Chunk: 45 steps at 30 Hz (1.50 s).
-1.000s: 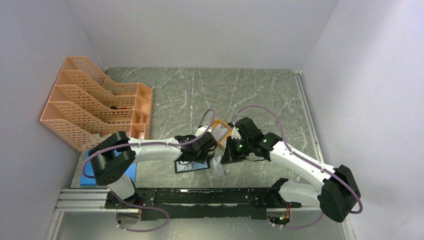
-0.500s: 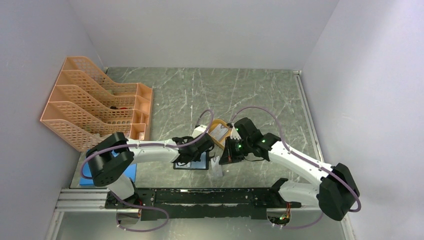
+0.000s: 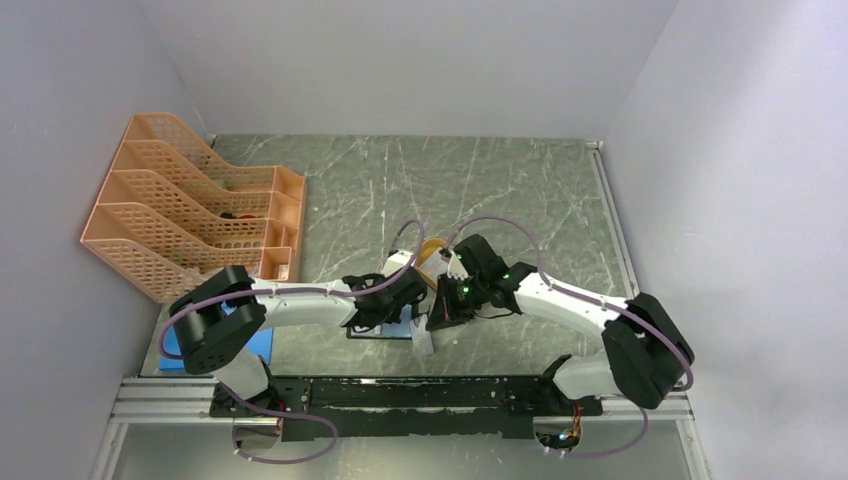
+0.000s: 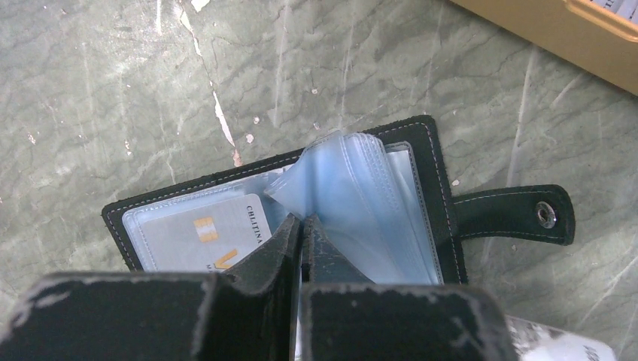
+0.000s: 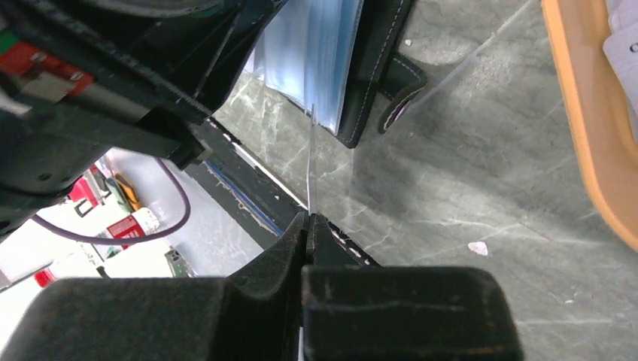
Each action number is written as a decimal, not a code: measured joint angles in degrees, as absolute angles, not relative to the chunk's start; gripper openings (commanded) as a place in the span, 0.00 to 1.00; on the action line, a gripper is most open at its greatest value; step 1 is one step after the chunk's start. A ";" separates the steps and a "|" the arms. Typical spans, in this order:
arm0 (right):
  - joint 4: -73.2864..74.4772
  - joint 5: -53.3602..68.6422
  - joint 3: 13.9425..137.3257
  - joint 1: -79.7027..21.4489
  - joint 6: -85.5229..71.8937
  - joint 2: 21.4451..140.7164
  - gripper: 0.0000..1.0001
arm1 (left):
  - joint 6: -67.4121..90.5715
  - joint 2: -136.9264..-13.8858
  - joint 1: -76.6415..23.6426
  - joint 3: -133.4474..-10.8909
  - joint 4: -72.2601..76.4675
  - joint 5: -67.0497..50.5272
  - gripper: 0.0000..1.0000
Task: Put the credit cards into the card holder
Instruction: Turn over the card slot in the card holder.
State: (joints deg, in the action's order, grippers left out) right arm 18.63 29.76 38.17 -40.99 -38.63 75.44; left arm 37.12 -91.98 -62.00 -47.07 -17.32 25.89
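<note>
Card first: thin pale rectangular credit card (image 5: 310,165), seen edge-on, is clamped by one end in the right gripper (image 5: 307,219), with its free end right at the sleeve stack. I judge it light, stiff with a little flex, and slick. An end grip suits insertion, but it will skew if it catches a sleeve lip.

The black leather-like bifold card holder (image 4: 440,173) lies open near the front edge of the grey-green marbled counter (image 4: 113,90), snap tab (image 4: 519,216) to the right. One pale card (image 4: 199,237) already sits in its left pocket.

The clear bluish plastic sleeves (image 4: 361,188) are floppy, slippery and fanned up. The left gripper (image 4: 302,222) is closed on one leaf, lifting it. Likely best hold is near the leaf's open edge; that also pins the light holder against sliding.

The orange oval tray (image 4: 542,37) is just beyond it, far right.
</note>
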 measured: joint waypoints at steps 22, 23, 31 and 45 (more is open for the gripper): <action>16.51 28.05 44.80 -40.71 -35.68 82.24 0.00 | 37.54 -91.50 -61.98 -46.30 -16.49 25.89 0.05; 16.51 28.03 44.99 -40.56 -35.53 82.83 0.00 | 37.54 -91.50 -61.98 -46.30 -16.49 25.89 0.05; 16.56 27.83 45.01 -39.16 -35.00 85.54 0.00 | 37.58 -91.26 -61.98 -45.93 -16.05 25.91 0.05; 16.34 29.93 45.01 -38.94 -33.67 88.05 0.00 | 37.91 -91.15 -61.98 -45.74 -15.81 25.93 0.05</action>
